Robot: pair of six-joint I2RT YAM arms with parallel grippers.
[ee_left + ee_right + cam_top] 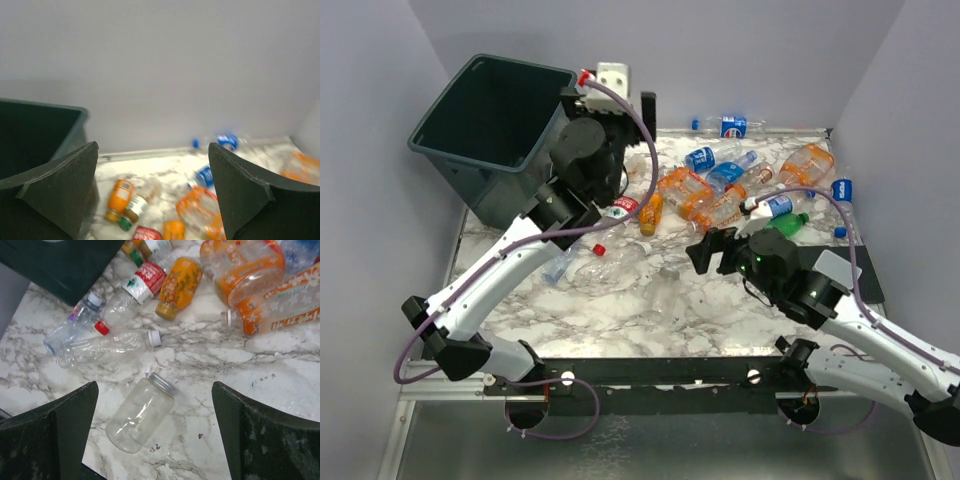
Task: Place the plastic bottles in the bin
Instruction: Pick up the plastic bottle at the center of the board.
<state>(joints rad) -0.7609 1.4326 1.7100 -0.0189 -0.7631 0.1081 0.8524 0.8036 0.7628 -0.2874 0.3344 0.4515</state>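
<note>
Just ahead of the right gripper (712,250), spread and empty, a clear bottle (140,412) lies slantwise toward the near edge of the table (620,320); left gripper (152,145), released, is at the bin (485,190)

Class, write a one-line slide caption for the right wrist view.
Open right claw poised above a clear silver-capped bottle on the marble table, more plastic bottles scattered beyond.

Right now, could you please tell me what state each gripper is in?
Left gripper: open, holding nothing, beside the bin.
Right gripper: open, holding nothing, above a clear jar.
</note>
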